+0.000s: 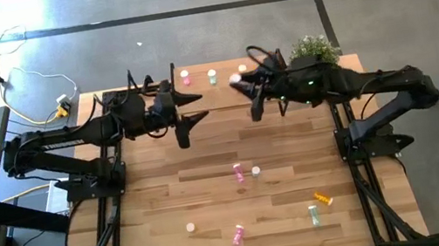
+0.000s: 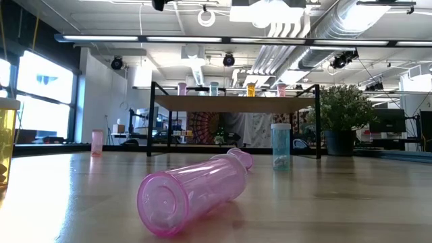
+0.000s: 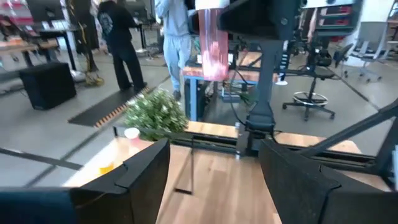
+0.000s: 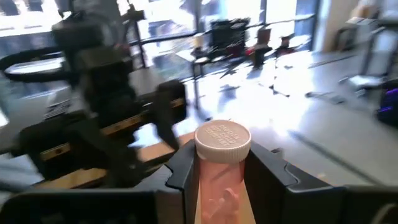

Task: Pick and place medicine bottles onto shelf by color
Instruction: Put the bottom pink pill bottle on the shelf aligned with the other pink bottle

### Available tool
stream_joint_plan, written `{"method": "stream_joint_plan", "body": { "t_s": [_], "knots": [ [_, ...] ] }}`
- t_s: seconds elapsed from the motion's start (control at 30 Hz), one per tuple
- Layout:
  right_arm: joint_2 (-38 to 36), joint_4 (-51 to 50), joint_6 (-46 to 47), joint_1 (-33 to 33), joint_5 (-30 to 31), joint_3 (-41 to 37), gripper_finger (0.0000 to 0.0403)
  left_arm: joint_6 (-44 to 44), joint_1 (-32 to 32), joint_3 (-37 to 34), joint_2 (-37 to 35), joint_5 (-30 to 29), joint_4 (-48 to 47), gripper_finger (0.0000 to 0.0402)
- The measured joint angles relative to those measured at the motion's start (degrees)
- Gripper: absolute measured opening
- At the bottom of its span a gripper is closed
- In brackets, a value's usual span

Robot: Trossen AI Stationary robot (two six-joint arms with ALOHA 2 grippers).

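Hovering over the far part of the table, both arms reach inward toward each other. L gripper [image 1: 192,110] sits just short of the shelf [image 2: 236,102], fingers spread apart w/ nothing between them. R gripper [image 1: 240,84] is up at the shelf's right half, fingers clamped on a pink-ish bottle [image 4: 222,163] w/ a whitish cap, held upright.

Count on the shelf, from the low view, L to R: 4 bottles standing – pink [image 2: 182,88], pale green [image 2: 214,88], orange [image 2: 251,89], pink-red [image 2: 281,90].

Loose on the table in the high view, L to R: 6 items. A whitish-capped one seen end-on [image 1: 190,227], colour can't tell; a pink one lying down near the front edge [image 1: 238,235]; a pink one mid-table [image 1: 238,171]; another just beside it [image 1: 255,171], cap up; a green one [image 1: 313,214] front right; an orange one lying [image 1: 324,200] near it.

Plant [image 1: 312,49] stands at the far right corner. 2 people stand in the room beyond, seen in the L wrist view.
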Motion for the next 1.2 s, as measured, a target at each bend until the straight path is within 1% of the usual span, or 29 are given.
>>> {"method": "stream_joint_plan", "body": {
  "t_s": [0.27, 0.4, 0.47, 0.57, 0.67, 0.77, 0.9, 1.2],
  "knots": [
    [-8.03, -5.31, -6.33, -2.74, 9.75, 0.02, 0.0095, 1.76, 3.44, 0.00, -2.12, -0.17, 0.01, 0.0236],
    [-12.33, -6.40, -9.13, -6.13, 12.38, 0.02, 0.0095, 3.18, 5.56, 0.00, -2.34, -0.63, 0.94, 0.0235],
    [-14.05, -7.34, -9.13, -8.02, 12.54, -0.43, 0.0095, 3.18, 6.72, 0.00, -2.32, -0.61, 0.91, 0.0235],
    [-16.28, -9.47, -6.80, -10.51, 12.56, -4.07, 0.0095, 3.15, 8.27, 0.00, -2.32, -0.63, 0.91, 0.0235],
    [-17.94, -8.92, -3.27, -11.80, 12.24, -10.36, 0.0095, 3.13, 9.57, 0.00, -2.32, -0.63, 0.78, 0.0235],
    [-19.50, -5.82, 0.70, -12.25, 12.26, -16.94, 0.0095, 3.00, 10.57, 0.00, -2.30, -0.61, 0.42, 0.0235],
    [-19.99, 1.69, 3.72, -12.27, 12.24, -25.35, 0.0095, 3.10, 11.34, 0.00, -2.30, -0.61, 0.37, 0.0235],
    [-19.91, 26.28, 6.38, -12.23, 12.24, -42.48, 0.0095, 3.08, 11.57, 0.00, -2.30, -0.57, -1.29, 0.0235]
  ]
}}
